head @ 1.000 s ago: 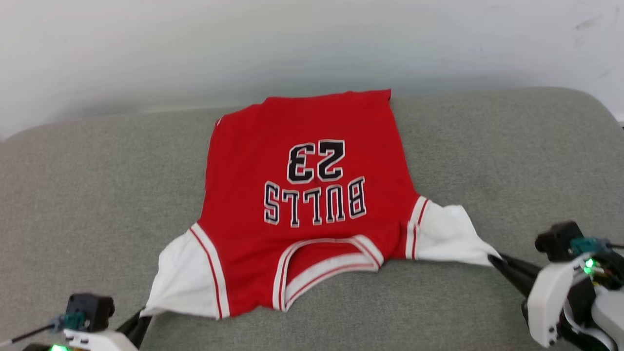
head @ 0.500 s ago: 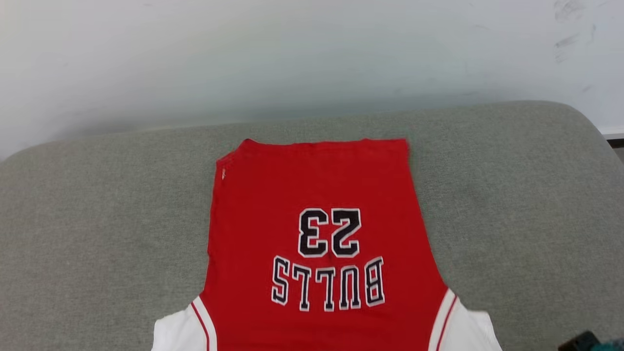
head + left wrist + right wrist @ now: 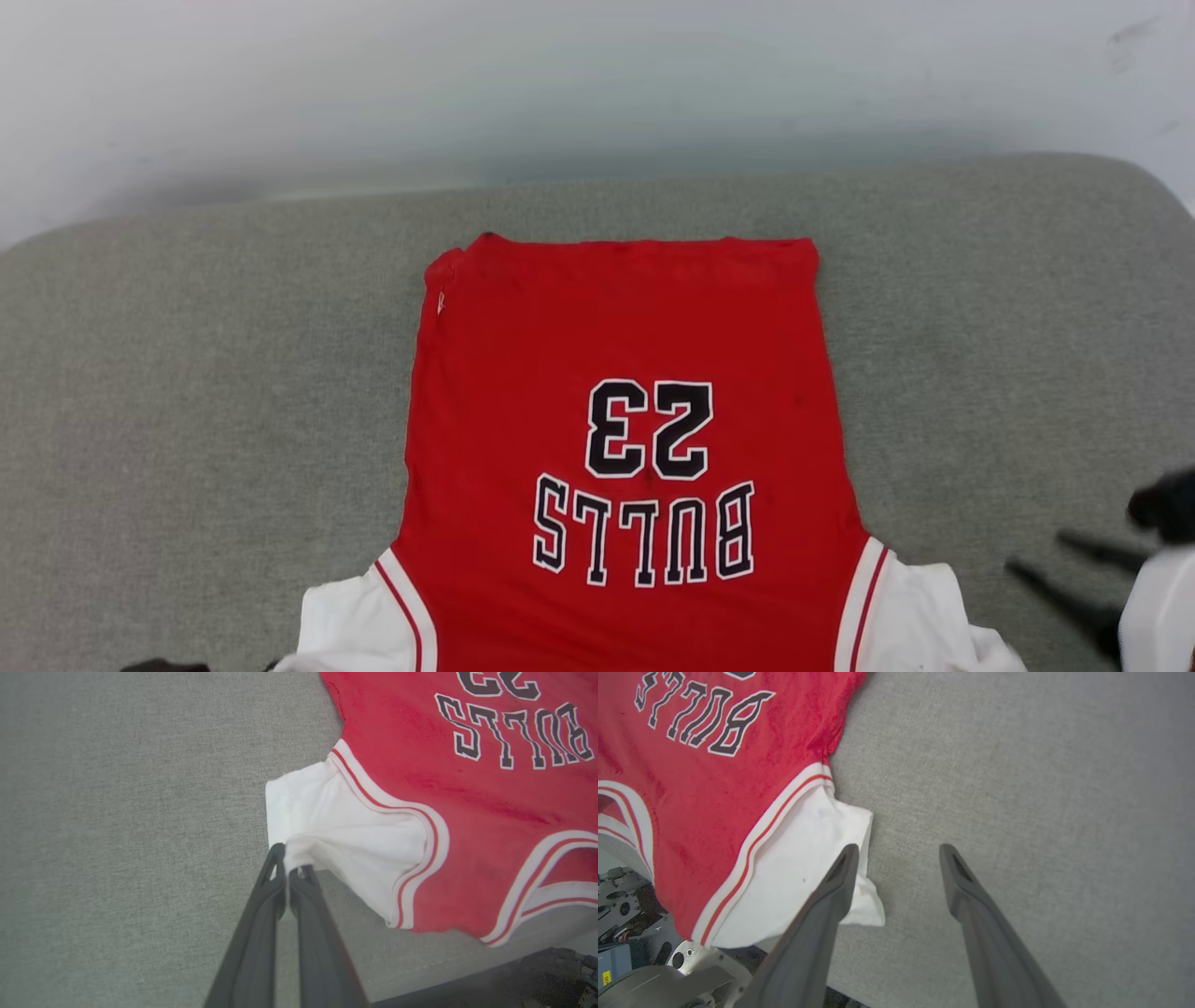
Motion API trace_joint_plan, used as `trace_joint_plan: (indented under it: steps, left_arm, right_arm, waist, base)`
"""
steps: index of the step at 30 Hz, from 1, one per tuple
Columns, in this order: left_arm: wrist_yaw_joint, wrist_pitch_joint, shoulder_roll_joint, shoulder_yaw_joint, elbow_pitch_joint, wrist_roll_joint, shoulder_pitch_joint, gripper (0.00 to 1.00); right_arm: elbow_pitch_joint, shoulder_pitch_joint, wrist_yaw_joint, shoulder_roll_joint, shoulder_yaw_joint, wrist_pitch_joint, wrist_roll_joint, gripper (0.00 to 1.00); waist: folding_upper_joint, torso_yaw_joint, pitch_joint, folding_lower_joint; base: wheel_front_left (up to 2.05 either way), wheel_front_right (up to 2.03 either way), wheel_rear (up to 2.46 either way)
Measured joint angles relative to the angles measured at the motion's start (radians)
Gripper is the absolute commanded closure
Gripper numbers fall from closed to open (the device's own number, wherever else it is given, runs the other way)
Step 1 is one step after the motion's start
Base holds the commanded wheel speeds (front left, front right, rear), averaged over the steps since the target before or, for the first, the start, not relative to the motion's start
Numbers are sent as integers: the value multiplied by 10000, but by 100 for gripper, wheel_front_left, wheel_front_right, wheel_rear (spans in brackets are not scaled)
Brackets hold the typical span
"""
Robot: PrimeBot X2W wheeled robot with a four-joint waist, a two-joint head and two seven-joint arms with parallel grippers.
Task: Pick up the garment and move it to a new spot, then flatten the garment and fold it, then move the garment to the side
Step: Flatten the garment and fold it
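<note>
Left gripper (image 3: 288, 858) is pinched tight, both dark fingers (image 3: 257, 933) pressed together on a bunched white sleeve edge of the garment (image 3: 467, 793). Right gripper (image 3: 899, 851) is spread wide, with nothing between its fingers. The finger on that view's left overlaps the other sleeve's corner, contact unclear. In the head view it shows blurred at lower right, beside the white wrist housing (image 3: 1158, 616)
</note>
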Motion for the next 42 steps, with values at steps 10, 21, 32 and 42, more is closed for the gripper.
trace_joint_plan:
  steps: [10, 21, 32, 42]
  left_arm:
    - [174, 109, -221, 109, -476, 930, -1333, 100]
    - [-15, 368, -832, -75, -489, 2013, -2816, 100]
    - [-205, 293, -1670, -192, -370, 2541, -3617, 100]
    - [-249, 174, -1866, -113, -232, 2750, -3751, 100]
  right_arm:
    - [-1404, -3505, 2, 297, -2562, 1722, -1415, 0]
    - [506, -8845, 0, 727, -635, 7102, -867, 0]
    - [3325, -10669, 0, 1877, -443, 8723, -1323, 0]
    - [3777, -10292, -4, 1812, -219, 7952, -1264, 100]
  waist:
    - [0, 349, 1473, 2]
    - [0, 1391, 3199, 4]
    - [0, 2592, 4734, 3]
    - [0, 3034, 5125, 1]
  base:
    - [0, 0, 0]
    - [0, 0, 0]
    - [0, 0, 0]
    - [0, 0, 0]
